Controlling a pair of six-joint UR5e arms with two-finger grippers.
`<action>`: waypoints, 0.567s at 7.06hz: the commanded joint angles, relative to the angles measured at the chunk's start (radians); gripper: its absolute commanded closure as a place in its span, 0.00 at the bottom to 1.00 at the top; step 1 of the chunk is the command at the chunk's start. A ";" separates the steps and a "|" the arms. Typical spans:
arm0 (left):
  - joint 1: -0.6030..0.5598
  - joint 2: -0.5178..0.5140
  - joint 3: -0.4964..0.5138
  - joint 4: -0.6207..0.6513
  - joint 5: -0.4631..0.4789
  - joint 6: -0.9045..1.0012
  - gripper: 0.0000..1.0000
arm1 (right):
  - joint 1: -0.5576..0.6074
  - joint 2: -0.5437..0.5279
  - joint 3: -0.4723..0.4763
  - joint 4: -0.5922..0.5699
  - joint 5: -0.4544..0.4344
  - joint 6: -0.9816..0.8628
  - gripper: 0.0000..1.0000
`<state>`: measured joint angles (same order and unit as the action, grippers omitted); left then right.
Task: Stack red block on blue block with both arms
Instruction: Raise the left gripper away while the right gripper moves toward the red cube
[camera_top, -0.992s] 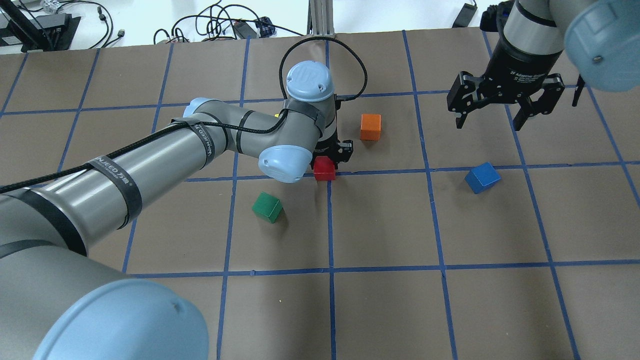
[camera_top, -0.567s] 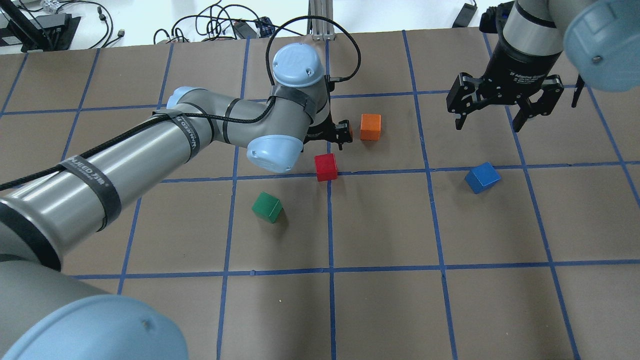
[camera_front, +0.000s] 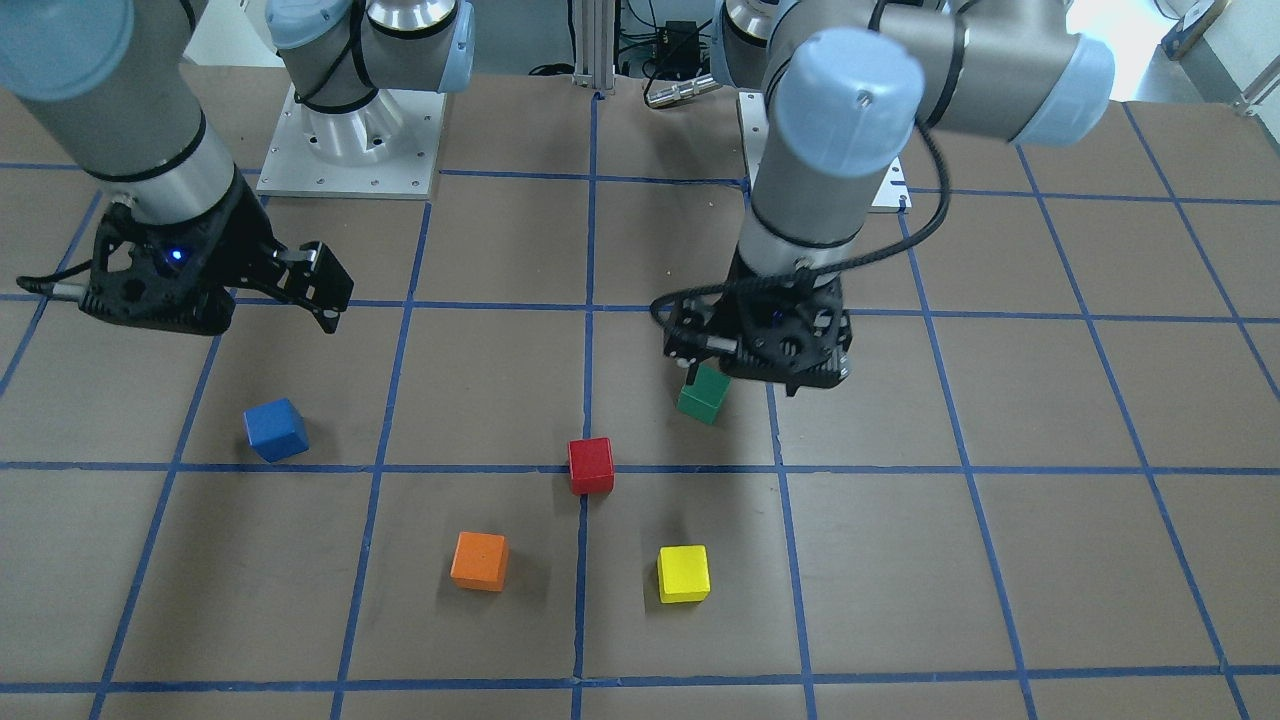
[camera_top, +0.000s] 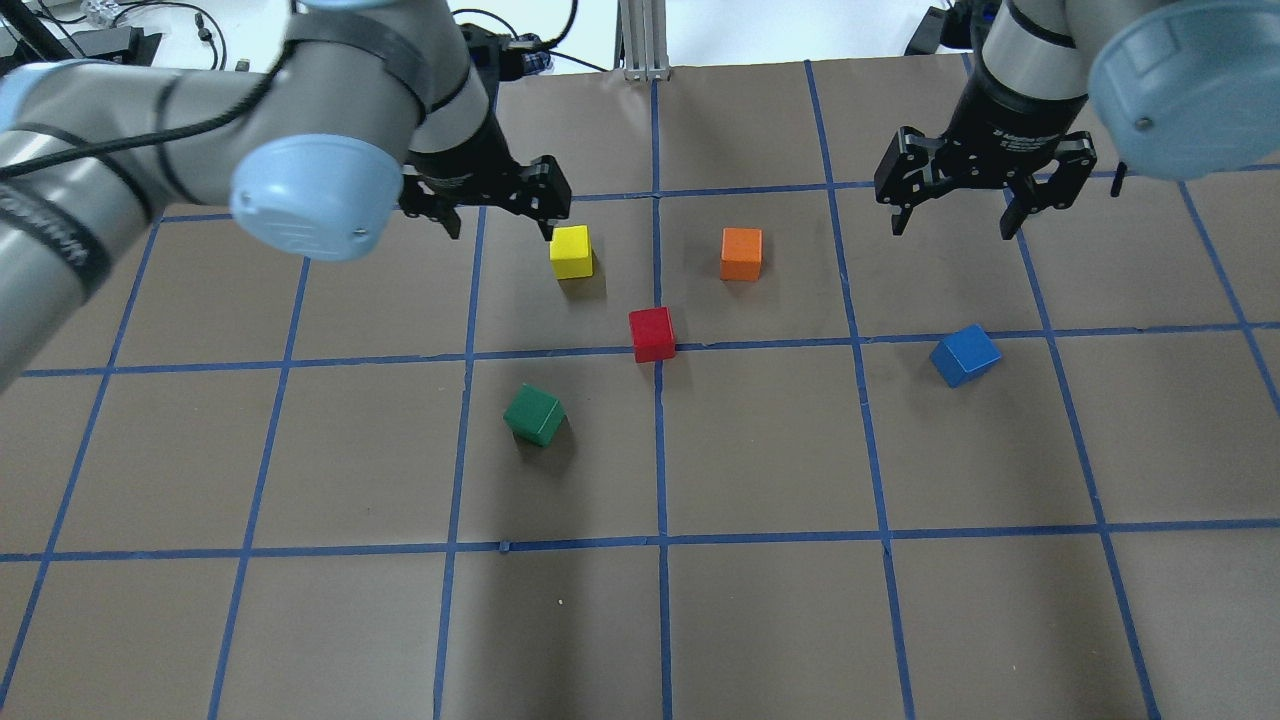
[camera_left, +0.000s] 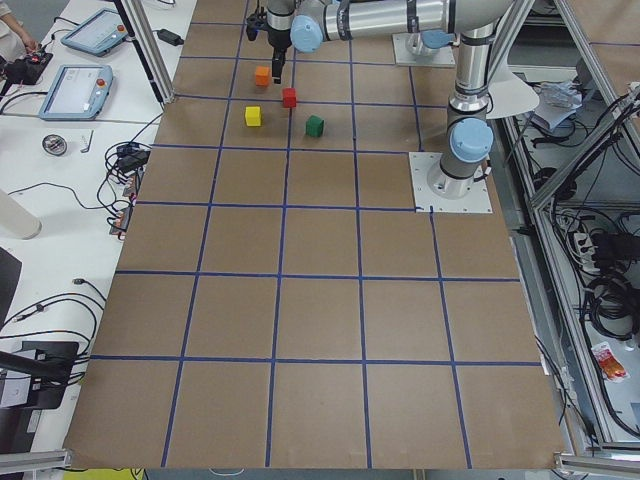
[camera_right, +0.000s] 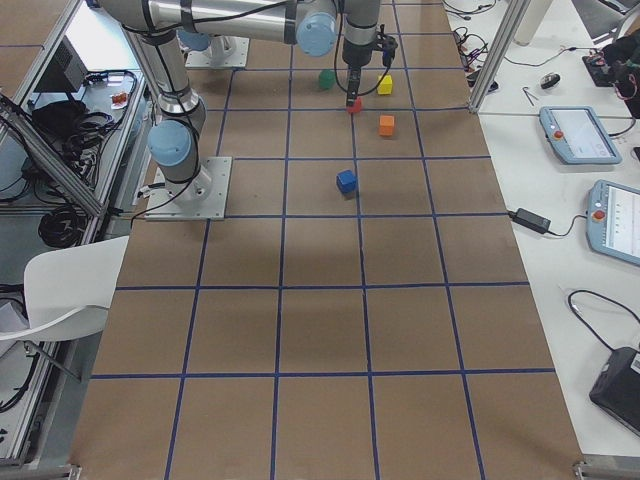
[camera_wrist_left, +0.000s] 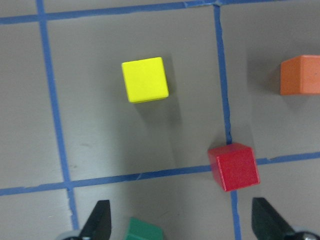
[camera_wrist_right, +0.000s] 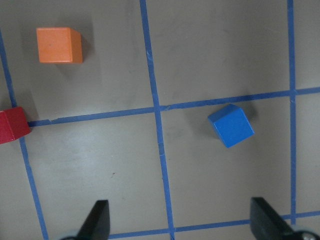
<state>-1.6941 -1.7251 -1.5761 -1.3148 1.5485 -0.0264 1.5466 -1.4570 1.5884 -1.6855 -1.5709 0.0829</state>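
Observation:
The red block (camera_top: 652, 333) sits on a blue tape line near the table's middle; it also shows in the front view (camera_front: 590, 465) and the left wrist view (camera_wrist_left: 234, 166). The blue block (camera_top: 965, 354) sits alone to its right, turned a little, and shows in the right wrist view (camera_wrist_right: 231, 125). My left gripper (camera_top: 500, 212) is open and empty, raised above the table, left of the red block and beside the yellow cube. My right gripper (camera_top: 952, 215) is open and empty, raised on the far side of the blue block.
A yellow cube (camera_top: 571, 251) and an orange cube (camera_top: 741, 253) sit beyond the red block. A green cube (camera_top: 534, 414) sits nearer and to its left. Cables lie past the table's far edge (camera_top: 440, 45).
My left gripper has lifted off the red block and swung away to the left, uncovering the yellow cube. The red block stays on the table. My right gripper has shifted slightly.

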 joint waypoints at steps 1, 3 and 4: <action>0.118 0.131 0.072 -0.182 0.021 0.068 0.00 | 0.125 0.097 -0.001 -0.152 0.002 0.108 0.00; 0.140 0.112 0.129 -0.156 0.019 0.071 0.00 | 0.217 0.235 -0.008 -0.338 0.006 0.203 0.00; 0.137 0.101 0.148 -0.250 0.025 0.066 0.00 | 0.252 0.260 -0.007 -0.355 0.005 0.210 0.00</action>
<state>-1.5611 -1.6111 -1.4576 -1.5102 1.5675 0.0418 1.7487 -1.2483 1.5822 -1.9825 -1.5663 0.2646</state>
